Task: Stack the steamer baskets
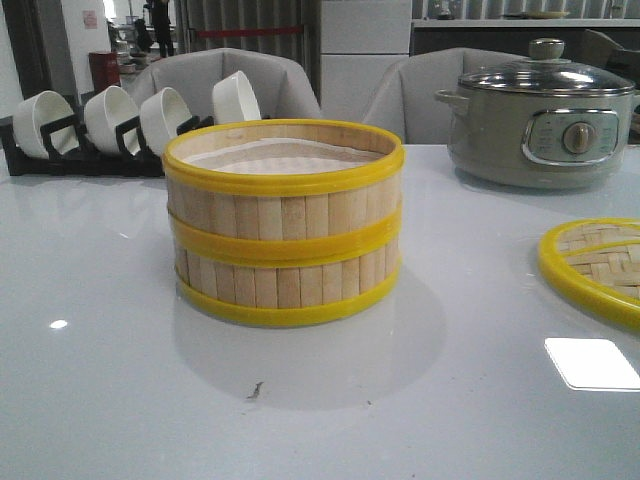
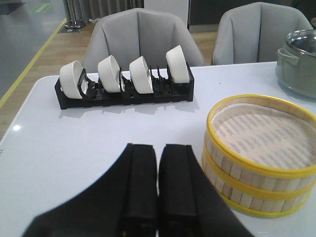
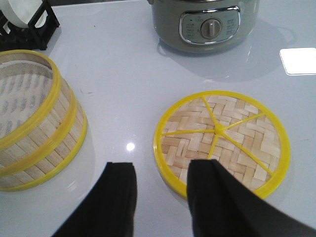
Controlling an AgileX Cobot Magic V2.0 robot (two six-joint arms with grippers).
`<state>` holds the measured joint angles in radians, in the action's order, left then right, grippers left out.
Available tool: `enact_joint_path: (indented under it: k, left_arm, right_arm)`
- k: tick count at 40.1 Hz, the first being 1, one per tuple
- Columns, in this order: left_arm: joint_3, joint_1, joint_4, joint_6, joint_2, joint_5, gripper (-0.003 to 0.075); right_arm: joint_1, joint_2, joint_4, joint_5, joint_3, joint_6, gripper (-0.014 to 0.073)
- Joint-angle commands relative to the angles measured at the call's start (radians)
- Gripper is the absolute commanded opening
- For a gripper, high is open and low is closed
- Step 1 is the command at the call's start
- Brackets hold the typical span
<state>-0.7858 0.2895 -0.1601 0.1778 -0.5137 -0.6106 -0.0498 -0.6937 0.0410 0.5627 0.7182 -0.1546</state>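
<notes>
Front view, going left to right: the rack of white bowls (image 1: 110, 125) sits at the back left. The two steamer baskets (image 1: 284, 222) are already stacked one on the other mid-table, open on top. The grey-green pot (image 1: 540, 115) is back right, and the woven lid (image 1: 597, 265) lies flat on the table at the right edge, well apart from the stack.

So I'd say the baskets are done and the lid is the step in hand. The left gripper (image 2: 158, 170) hangs beside the stack with its jaws pressed together, holding nothing. The right gripper (image 3: 160, 190) has its jaws spread apart, one finger over the lid's near rim. Next move probably calls for pinching that thin rim, lifting the lid and setting it centred on the top basket.
</notes>
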Motion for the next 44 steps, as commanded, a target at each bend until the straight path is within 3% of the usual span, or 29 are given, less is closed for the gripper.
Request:
enact_joint_path:
  k: [1, 9, 23, 34, 44]
  left_arm:
    - [-0.027, 0.002, -0.008, 0.007, -0.006, 0.089, 0.0095]
    - [-0.027, 0.002, -0.008, 0.007, -0.006, 0.089, 0.0095]
    - [-0.027, 0.002, -0.008, 0.007, -0.006, 0.089, 0.0095]
    - [-0.027, 0.002, -0.008, 0.007, -0.006, 0.089, 0.0095]
    - [-0.027, 0.002, -0.008, 0.007, -0.006, 0.089, 0.0095]
  right_arm:
    - [-0.002, -0.003, 0.000, -0.074, 0.037, 0.008, 0.0371]
    - [-0.002, -0.003, 0.002, -0.077, 0.037, 0.008, 0.0371]
    - [-0.002, -0.053, 0.016, 0.076, 0.037, 0.008, 0.0371]
    - [-0.002, -0.090, 0.016, 0.100, 0.037, 0.008, 0.0371]
    - [0.005, -0.256, 0.014, 0.087, 0.084, 0.009, 0.0371]
